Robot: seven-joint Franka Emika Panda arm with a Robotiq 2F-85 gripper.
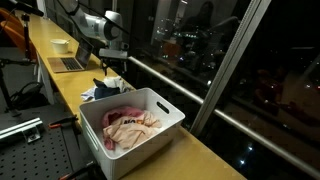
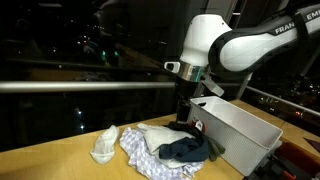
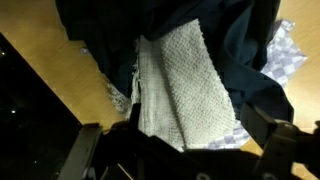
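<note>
Several cloths (image 2: 165, 150) heaped under spread gripper (image 2: 183, 120); white bin (image 2: 245, 135) beside.

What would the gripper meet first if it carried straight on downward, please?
Most likely the white waffle towel directly beneath the open gripper, though the dark blue garment around it may lie higher.

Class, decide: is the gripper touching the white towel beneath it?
Cannot tell. In an exterior view the open gripper hangs right over the white towel, its tips blurring into it; the wrist view shows neither contact nor gap plainly.
</note>
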